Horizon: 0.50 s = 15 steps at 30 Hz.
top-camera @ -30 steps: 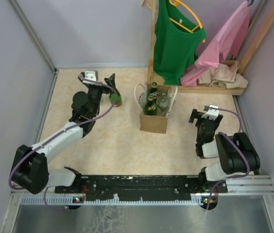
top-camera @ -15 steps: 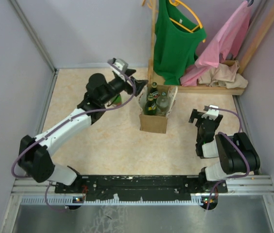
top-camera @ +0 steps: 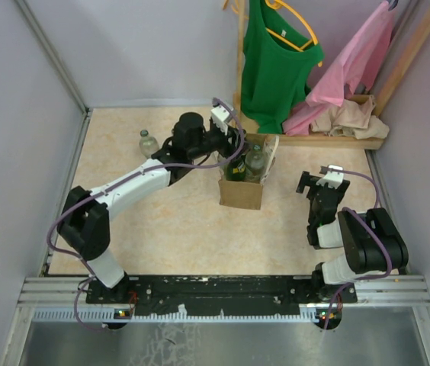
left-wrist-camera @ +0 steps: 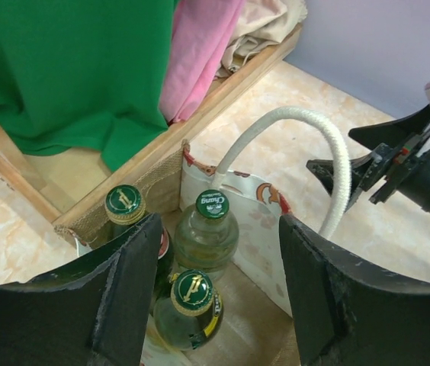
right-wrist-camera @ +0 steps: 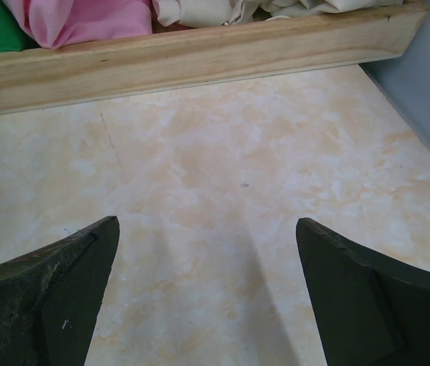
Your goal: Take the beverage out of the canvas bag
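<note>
Directly beneath the left claw (left-wrist-camera: 219,219), the canvas bag (top-camera: 239,192) stands upright with its mouth open, and three bottles are still inside it. The clear bottle (left-wrist-camera: 207,236) sits just ahead of the claw's open gap. A green bottle (left-wrist-camera: 190,305) lies lower, between the two fingers, and a second green bottle (left-wrist-camera: 123,204) stands by the left finger. The jaws are spread and touch neither glass nor cap, so nothing is grasped yet. One white handle (left-wrist-camera: 329,152) arches up just outside the right finger. Well behind the claw, past the arm's elbow, a lone bottle (top-camera: 148,141) stands on the table (top-camera: 184,221) outside the bag. Judging by that, part of the unloading is done, and three bottles remain. The step in hand looks like a descent onto one neck, with closing, lifting clear and setting down all still to come. The right claw (right-wrist-camera: 206,223) rests far off, jaws wide, with only bare tabletop between them.
</note>
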Motion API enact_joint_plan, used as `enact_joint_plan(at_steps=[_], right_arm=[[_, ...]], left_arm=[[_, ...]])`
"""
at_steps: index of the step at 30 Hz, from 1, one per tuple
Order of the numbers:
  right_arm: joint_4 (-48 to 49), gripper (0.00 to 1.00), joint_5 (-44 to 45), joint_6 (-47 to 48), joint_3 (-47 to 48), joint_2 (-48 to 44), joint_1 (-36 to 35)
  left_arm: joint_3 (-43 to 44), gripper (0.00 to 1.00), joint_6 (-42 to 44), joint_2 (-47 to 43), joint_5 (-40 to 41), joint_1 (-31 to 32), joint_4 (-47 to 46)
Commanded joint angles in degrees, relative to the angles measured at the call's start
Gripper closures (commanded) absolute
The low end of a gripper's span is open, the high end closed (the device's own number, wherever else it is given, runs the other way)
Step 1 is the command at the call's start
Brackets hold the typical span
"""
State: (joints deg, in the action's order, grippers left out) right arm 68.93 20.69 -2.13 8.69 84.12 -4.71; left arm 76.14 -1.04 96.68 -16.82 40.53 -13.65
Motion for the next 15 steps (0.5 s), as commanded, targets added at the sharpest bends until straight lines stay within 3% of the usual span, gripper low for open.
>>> enact_joint_plan(at_steps=[1, 15], right_arm=[[2.62, 0.01, 0.15, -0.08, 1.15, -1.02, 0.05], [2.62, 0.01, 0.15, -0.11, 1.10, -0.97, 0.10]], left_arm=[[0.67, 0.32, 1.20, 1.68, 2.37, 0.34, -0.26], [-5.44, 0.31, -0.44, 3.57, 4.21, 0.42, -5.13]])
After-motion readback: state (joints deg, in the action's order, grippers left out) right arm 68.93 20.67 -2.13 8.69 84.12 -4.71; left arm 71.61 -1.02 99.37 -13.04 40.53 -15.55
